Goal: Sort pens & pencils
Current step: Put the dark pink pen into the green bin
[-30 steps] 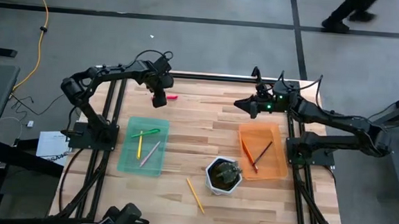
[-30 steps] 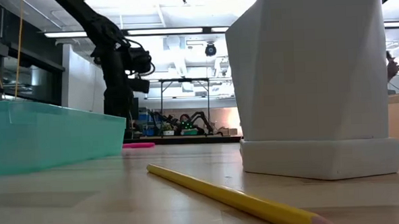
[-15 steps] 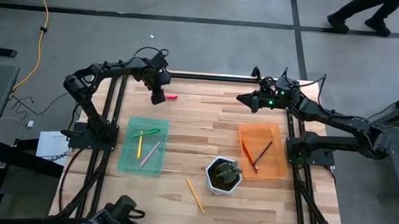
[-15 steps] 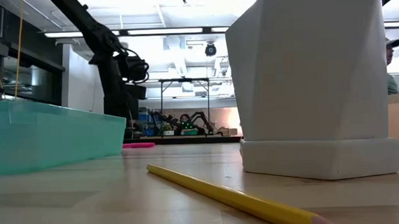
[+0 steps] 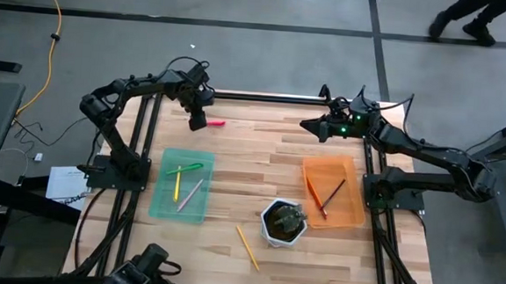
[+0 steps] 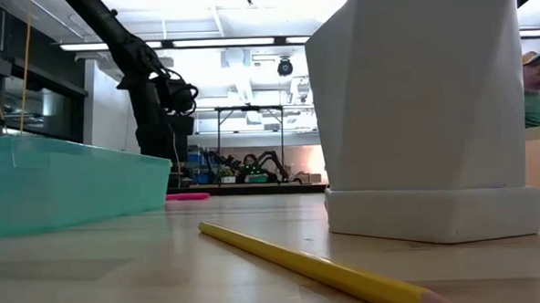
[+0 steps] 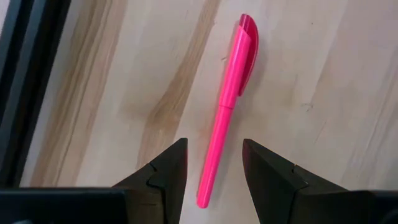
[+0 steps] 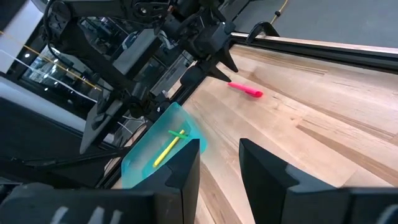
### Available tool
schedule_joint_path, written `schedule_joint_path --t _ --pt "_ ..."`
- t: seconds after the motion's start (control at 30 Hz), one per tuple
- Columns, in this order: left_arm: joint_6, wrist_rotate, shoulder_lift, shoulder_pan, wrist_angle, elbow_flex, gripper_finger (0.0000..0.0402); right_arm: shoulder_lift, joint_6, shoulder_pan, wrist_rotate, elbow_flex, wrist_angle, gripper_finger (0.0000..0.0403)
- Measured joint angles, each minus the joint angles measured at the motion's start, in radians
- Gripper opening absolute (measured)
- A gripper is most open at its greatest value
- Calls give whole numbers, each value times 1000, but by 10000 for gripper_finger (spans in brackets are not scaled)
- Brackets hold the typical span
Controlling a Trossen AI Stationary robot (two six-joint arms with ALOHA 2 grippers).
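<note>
Lying flat on the table, the pink pen (image 7: 227,107) reaches between the left fingers (image 7: 166,169), parted, ungripped.

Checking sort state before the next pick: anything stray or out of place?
Two strays. A pink pen lies on the bare wood at the table's far edge, with the left pincer open above it. A yellow pencil lies loose near the white pot, outside the orange bin.

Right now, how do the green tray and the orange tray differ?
The green tray sits on the table's left and holds three pens: green, yellow and grey. The orange tray sits on the right and holds two thin pencils, one orange and one dark. Both are shallow, translucent bins lying flat on the wooden table.
</note>
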Motion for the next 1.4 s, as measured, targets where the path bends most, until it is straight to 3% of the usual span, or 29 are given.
schedule_joint_path --t 0.5,0.77,1.4 --pt "86 2 121 -16 -145 182 140 0 0 0 0 0 0 103" --pt "135 2 172 -49 -200 190 140 0 -3 1 0 0 0 103" --pt "126 -66 185 -105 -114 190 140 0 -24 1 1 0 -1 103"
